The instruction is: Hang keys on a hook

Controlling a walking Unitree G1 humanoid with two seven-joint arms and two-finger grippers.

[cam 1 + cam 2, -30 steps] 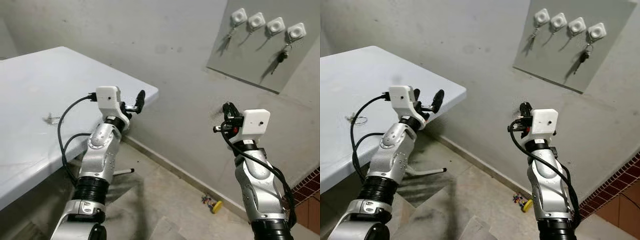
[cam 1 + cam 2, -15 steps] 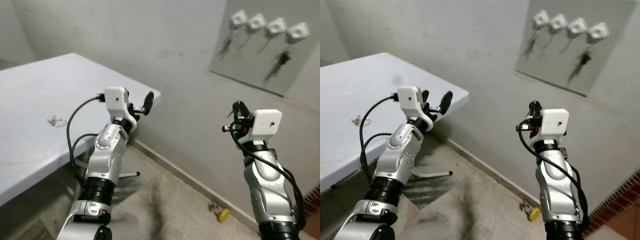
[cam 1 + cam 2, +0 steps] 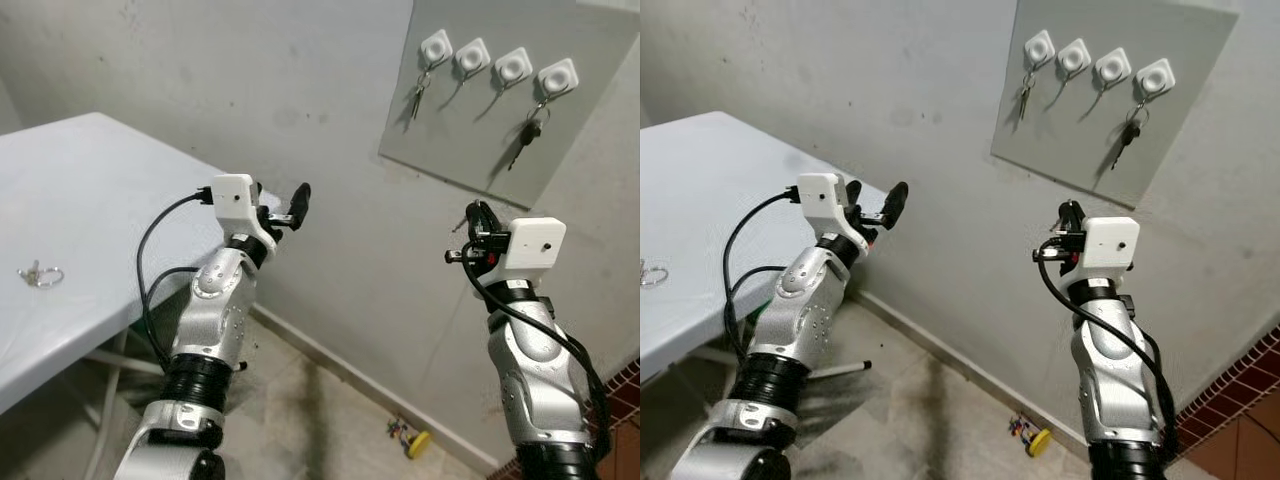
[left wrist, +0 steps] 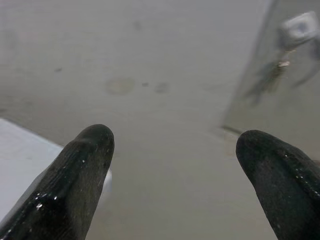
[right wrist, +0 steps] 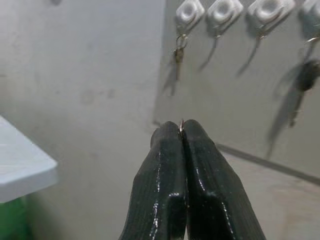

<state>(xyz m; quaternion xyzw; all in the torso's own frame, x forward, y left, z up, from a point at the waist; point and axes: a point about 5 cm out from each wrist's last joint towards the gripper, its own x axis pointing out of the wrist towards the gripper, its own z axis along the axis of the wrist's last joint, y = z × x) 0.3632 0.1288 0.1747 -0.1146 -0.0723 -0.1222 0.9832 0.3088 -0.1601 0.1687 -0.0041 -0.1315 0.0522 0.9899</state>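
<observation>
Head cameras look forward and down at the hook board (image 3: pixel 490 95); both wrist cameras face it too.

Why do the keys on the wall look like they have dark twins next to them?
Those are shadows. In the left eye view, each hook and key casts a slanted dark streak on the grey board. In the left wrist view, the hook looks blurry and soft.

A thin metal key ring (image 5: pixel 181 123) peeks out, pinched between the closed fingertips of the right gripper (image 5: pixel 182 133). Four white hooks (image 3: pixel 497 62) sit in a row on the grey wall board (image 3: pixel 470 160); the two end ones carry keys.
</observation>
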